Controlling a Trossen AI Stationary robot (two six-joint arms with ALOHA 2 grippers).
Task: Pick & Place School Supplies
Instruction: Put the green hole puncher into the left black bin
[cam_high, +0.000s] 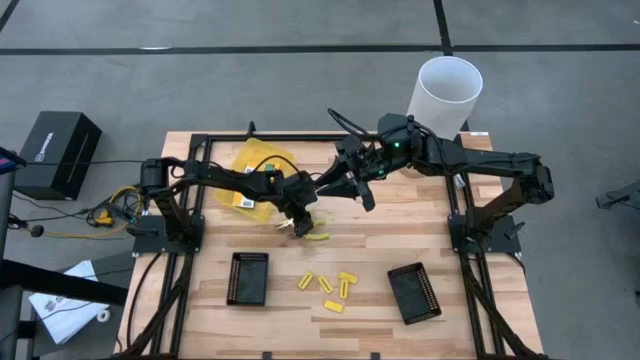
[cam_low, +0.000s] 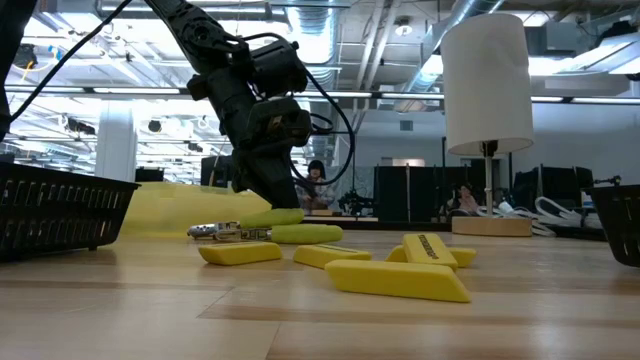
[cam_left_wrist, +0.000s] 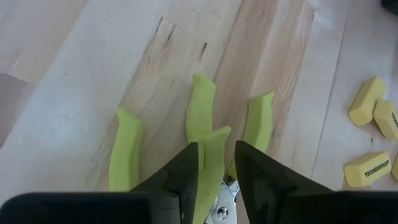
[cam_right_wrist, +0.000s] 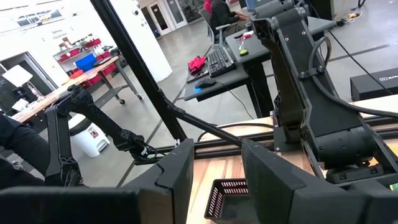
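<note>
Your left tool (cam_left_wrist: 214, 180) is poised over one green handle of the pliers (cam_left_wrist: 205, 124), which lie at mid-table just beside the yellow container (cam_high: 250, 175). Your right tool (cam_right_wrist: 214, 180) hangs raised over the table's far side, fingers spread, holding nothing. Yellow pieces (cam_high: 330, 288) lie nearer, between two black trays (cam_high: 248, 277).

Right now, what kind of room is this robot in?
Probably a robotics lab or workshop in an open office: desks with a keyboard, a person seated at screens behind the wooden table, bare ceiling pipes.

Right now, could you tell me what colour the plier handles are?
Yellow-green plier handles, clearest in the left wrist view.
</note>
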